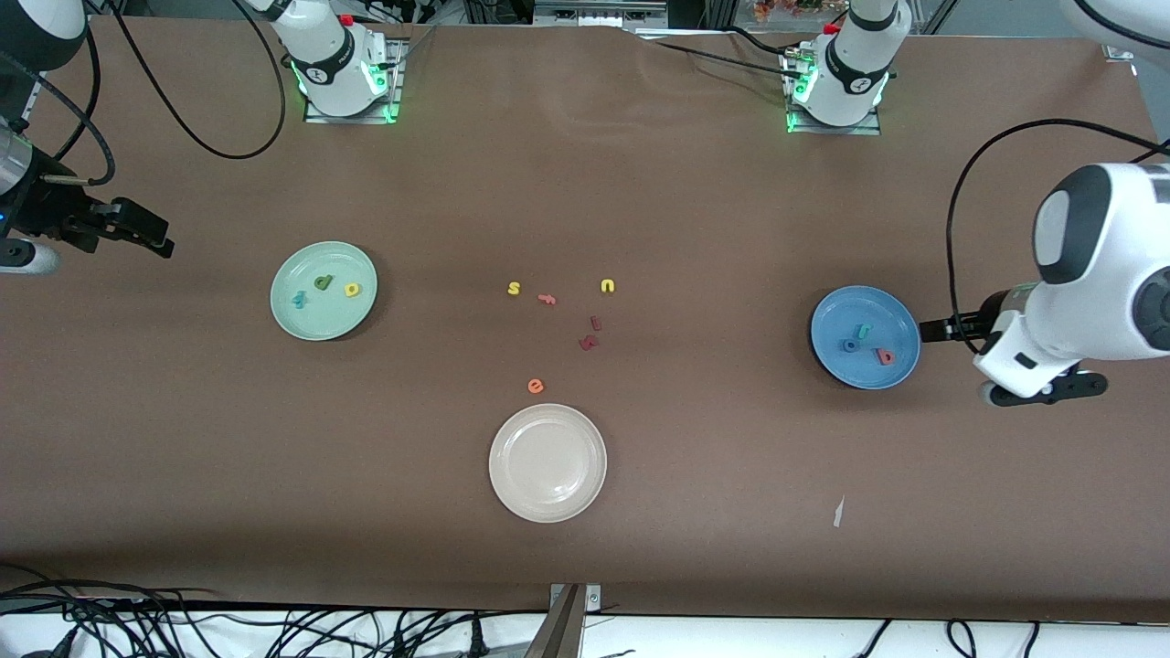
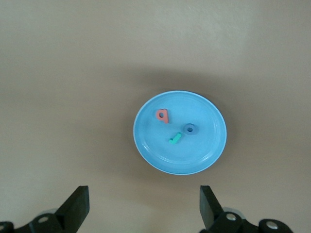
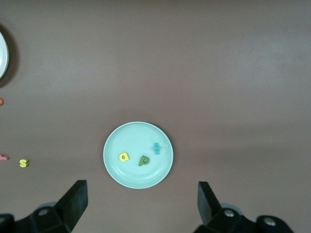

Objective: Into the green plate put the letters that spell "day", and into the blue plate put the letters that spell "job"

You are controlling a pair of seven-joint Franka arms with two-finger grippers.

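the green plate [image 1: 323,291] sits at mid-left of the front frame, holding the yellow letter [image 1: 353,290], the dark green letter [image 1: 323,282] and the teal "y" [image 1: 299,299]. the blue plate [image 1: 865,336] sits at mid-right, holding the teal "j" [image 1: 863,331], the blue "o" [image 1: 850,345] and the coral "b" [image 1: 884,356].

the left gripper [image 2: 144,208] hangs high at the frame's right edge, fingers spread wide, empty — the right gripper [image 3: 142,206] at the left edge, likewise spread and empty.

mid-frame lie a yellow "s" [image 1: 514,289], a yellow "u" [image 1: 608,286], an orange "e" [image 1: 536,386] and a cream plate [image 1: 547,462].
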